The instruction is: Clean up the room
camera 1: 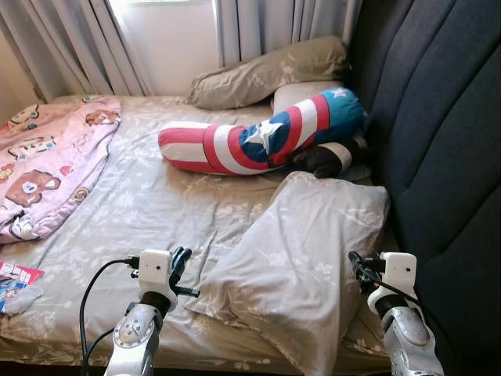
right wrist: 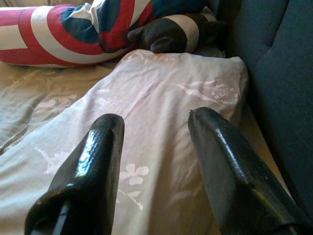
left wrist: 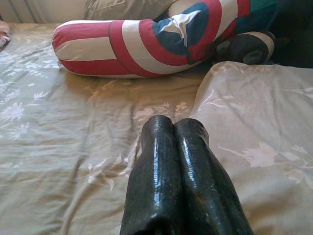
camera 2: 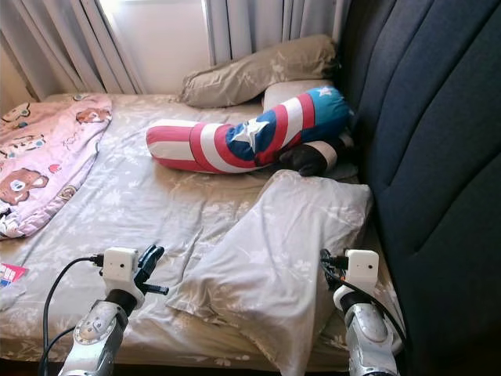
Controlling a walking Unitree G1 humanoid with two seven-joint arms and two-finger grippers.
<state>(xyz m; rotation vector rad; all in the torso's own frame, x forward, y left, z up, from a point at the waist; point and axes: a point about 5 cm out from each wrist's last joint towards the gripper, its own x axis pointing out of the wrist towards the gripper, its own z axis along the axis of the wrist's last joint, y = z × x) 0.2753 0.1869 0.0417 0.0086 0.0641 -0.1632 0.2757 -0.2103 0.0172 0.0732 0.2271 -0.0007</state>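
- Farthest left, a pink cartoon blanket (camera 1: 48,160) lay bunched over the bed's edge, with a small colourful packet (camera 1: 16,280) near the corner; both looked to us like leftover clutter.
- Our left claw (camera 1: 182,270) hovered over the floral sheet (camera 1: 149,204), its fingers (left wrist: 168,181) pressed together and holding nothing, just beside the grey pillow's (camera 1: 301,251) near corner.
- That pillow lay askew, one corner hanging off the mattress edge, which we judged was why both arms flanked it.
- Behind it rested a red, white and blue star bolster (camera 1: 258,141) and another pillow (camera 1: 266,74) below the curtains (camera 1: 258,23).
- Our right claw (camera 1: 354,266) was spread wide at the pillow's right edge, against the dark padded headboard (camera 1: 446,141).
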